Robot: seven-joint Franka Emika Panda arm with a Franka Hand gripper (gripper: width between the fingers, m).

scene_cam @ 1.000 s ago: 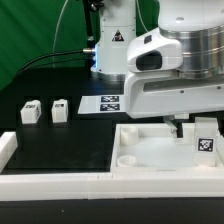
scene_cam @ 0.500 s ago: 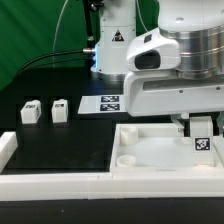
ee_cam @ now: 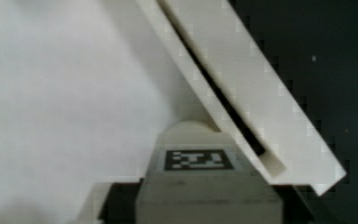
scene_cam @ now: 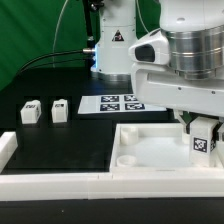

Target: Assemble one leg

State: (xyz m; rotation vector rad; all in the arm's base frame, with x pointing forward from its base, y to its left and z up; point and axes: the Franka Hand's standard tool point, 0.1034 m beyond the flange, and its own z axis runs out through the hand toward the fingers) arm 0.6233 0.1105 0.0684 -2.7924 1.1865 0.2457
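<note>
My gripper (scene_cam: pixel 204 128) is shut on a leg (scene_cam: pixel 205 144), a small white block with a black-and-white tag, and holds it upright over the near right corner of the large white tray-like piece (scene_cam: pixel 140 133). In the wrist view the leg (ee_cam: pixel 201 150) sits between my dark fingers (ee_cam: pixel 126 203), close beside the tray's raised rim (ee_cam: pixel 222 75). Whether the leg touches the tray's floor is hidden. Two more legs (scene_cam: pixel 31 111) (scene_cam: pixel 59 110) stand on the black table at the exterior view's left.
The marker board (scene_cam: pixel 118 103) lies flat behind the tray. A white L-shaped fence (scene_cam: pixel 50 184) runs along the table's front edge. The arm's base (scene_cam: pixel 112 40) stands at the back.
The arm's upper body has shifted toward the exterior view's right, uncovering more of the marker board. The held leg has stayed at the same height at the tray's corner.
</note>
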